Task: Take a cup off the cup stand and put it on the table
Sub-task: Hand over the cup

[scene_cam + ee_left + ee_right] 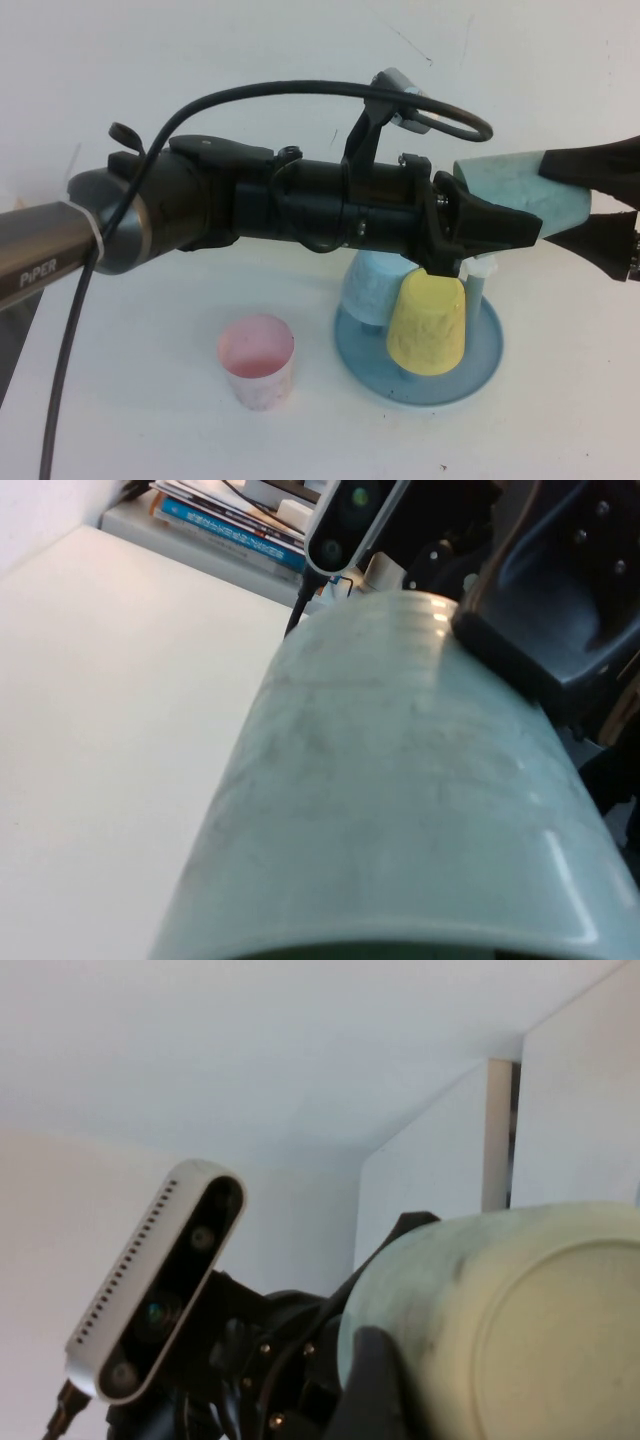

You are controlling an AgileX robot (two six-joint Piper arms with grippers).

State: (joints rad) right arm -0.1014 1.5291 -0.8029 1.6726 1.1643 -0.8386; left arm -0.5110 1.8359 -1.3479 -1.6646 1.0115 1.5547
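Observation:
The cup (510,185), pale mint green, hangs on its side in the air above the cup stand (480,372). My right gripper (548,203) comes in from the right and is open around its base end, one finger (585,160) above and one below. My left gripper (500,228) reaches across from the left and is closed on the cup's rim. Seen from the left wrist, the cup (400,780) fills the frame with the right gripper's finger (560,620) on it. From the right wrist, the cup's base (520,1310) is close up.
A yellow cup (428,322) and a light blue cup (372,285) sit upside down on the stand's pegs. A pink cup (258,360) stands upright on the white table (150,420), left of the stand. The left arm spans the middle of the view.

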